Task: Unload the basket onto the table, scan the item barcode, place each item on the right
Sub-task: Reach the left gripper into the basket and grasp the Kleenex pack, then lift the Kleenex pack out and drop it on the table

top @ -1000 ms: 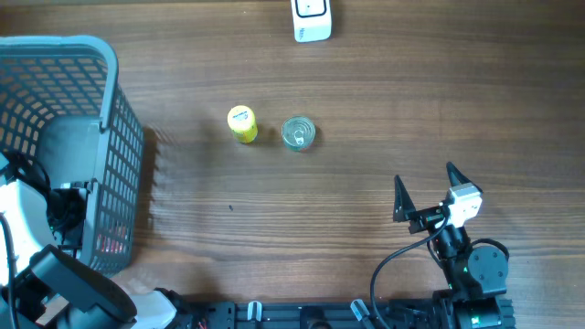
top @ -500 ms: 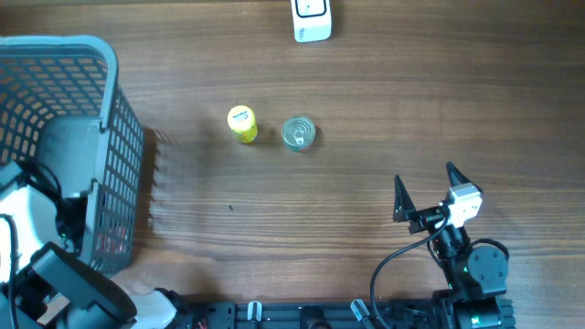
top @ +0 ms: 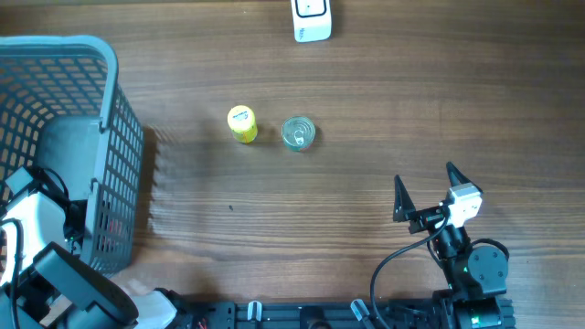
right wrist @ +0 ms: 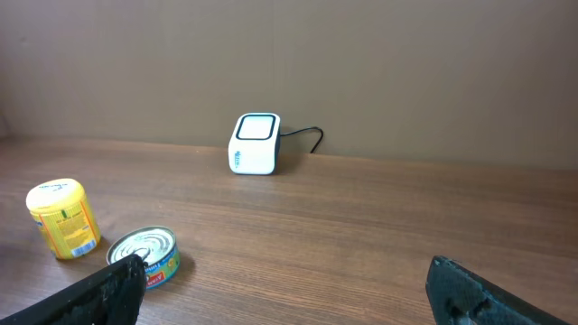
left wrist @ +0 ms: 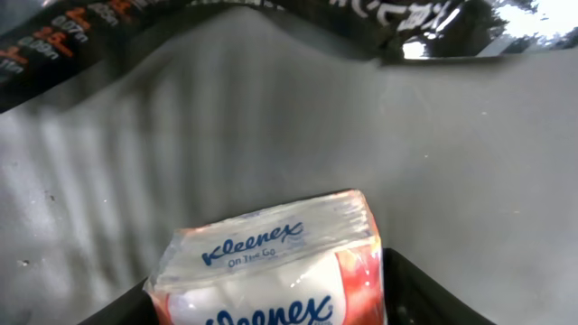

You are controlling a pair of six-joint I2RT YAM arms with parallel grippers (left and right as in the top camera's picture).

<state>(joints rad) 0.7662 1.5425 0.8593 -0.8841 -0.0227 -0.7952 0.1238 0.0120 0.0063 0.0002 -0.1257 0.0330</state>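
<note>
Deep inside the basket (top: 111, 100), the left end effector (left wrist: 267, 271) straddles a Kleenex pack (left wrist: 271, 239), apparently to lift it out for scanning, though whether it is clamped is unclear; well outside the basket, the right end effector (top: 425, 174) idles, fingers apart.

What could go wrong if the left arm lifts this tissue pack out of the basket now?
The soft Kleenex pack juts past the fingertips of the left gripper, so it may squash or slip free. The basket wall stands high beside the arm; the pack could snag on it on the way to the scanner.
</note>
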